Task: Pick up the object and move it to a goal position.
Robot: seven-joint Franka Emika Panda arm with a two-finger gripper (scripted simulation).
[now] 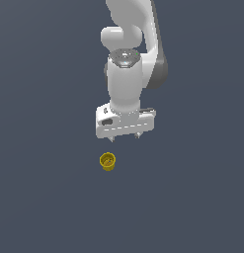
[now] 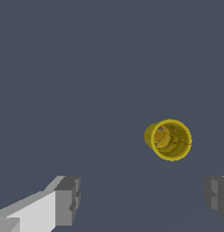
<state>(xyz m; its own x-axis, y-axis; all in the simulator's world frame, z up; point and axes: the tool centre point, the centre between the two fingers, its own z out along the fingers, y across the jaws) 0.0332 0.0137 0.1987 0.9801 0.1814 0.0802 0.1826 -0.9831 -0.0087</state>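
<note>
Exterior view: on the left, the object (image 1: 108, 161), a small smooth yellow cup-shaped cylinder with a darker hollow, lies free on the flat slate-grey surface (image 1: 39, 197). Above, slightly rightward, hangs the glossy white gripper (image 1: 125, 135), blocky jaws spread wide, gripping nothing.

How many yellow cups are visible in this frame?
1. The yellow cup sits alone on the dark surface, below the open gripper and toward the exterior view's left. In the wrist view it lies ahead of the fingers, not between them.
</note>
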